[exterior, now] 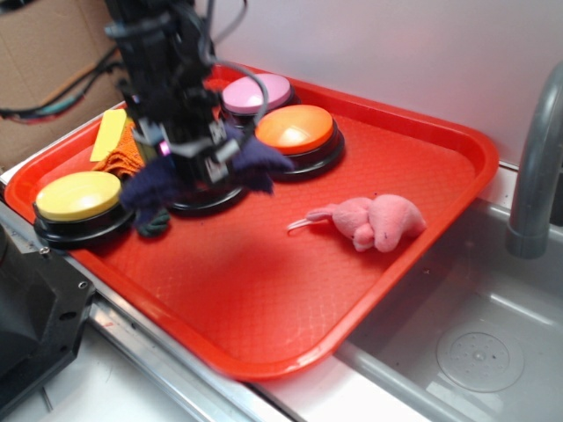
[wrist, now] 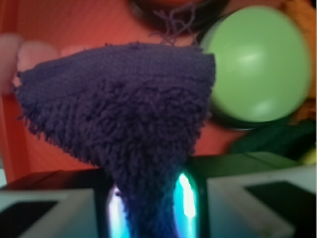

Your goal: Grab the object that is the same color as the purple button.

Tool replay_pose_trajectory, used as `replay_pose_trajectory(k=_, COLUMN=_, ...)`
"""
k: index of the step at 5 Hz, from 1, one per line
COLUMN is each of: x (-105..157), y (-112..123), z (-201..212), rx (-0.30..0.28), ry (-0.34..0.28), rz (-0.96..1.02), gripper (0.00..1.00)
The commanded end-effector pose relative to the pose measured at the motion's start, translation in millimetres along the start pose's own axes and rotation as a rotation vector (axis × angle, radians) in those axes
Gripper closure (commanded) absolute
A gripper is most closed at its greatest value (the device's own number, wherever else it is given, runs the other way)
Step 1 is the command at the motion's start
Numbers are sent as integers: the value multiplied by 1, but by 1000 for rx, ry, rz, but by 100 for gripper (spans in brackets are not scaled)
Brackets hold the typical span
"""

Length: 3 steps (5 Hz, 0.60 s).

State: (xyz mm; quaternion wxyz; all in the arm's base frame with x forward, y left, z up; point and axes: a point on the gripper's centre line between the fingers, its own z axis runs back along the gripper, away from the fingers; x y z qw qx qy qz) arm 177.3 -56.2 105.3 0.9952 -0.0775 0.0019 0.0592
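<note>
My gripper (exterior: 198, 158) is shut on a dark purple terry cloth (exterior: 255, 160), which hangs lifted over the left half of the red tray (exterior: 264, 299). In the wrist view the cloth (wrist: 124, 109) fans out from between my gripper (wrist: 148, 208) and fills the middle of the frame. The cloth and my arm hide the dome of the green button in the exterior view. Only a black button base (exterior: 211, 202) shows under them.
On the tray are a yellow button (exterior: 77, 195), an orange button (exterior: 295, 129), a pale pink-lilac button (exterior: 257, 92) and a pink plush mouse (exterior: 374, 221). Yellow and orange cloths (exterior: 114, 141) lie at the back left. A dark green cloth (exterior: 154, 224) lies below my gripper. A sink (exterior: 475, 352) and a faucet (exterior: 537, 158) are to the right.
</note>
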Motion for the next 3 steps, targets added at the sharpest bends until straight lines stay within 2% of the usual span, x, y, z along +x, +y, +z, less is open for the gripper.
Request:
replay_pose_trajectory(k=1, x=9, y=49, z=72, rx=39, ry=-99, rz=87, gripper=100)
replay_pose_trajectory(k=2, x=2, y=72, z=91, rx=96, ry=-121, rz=168, gripper=100)
replay_pose_trajectory(k=3, x=1, y=76, z=83, rx=126, ry=-65, rz=228, gripper=100)
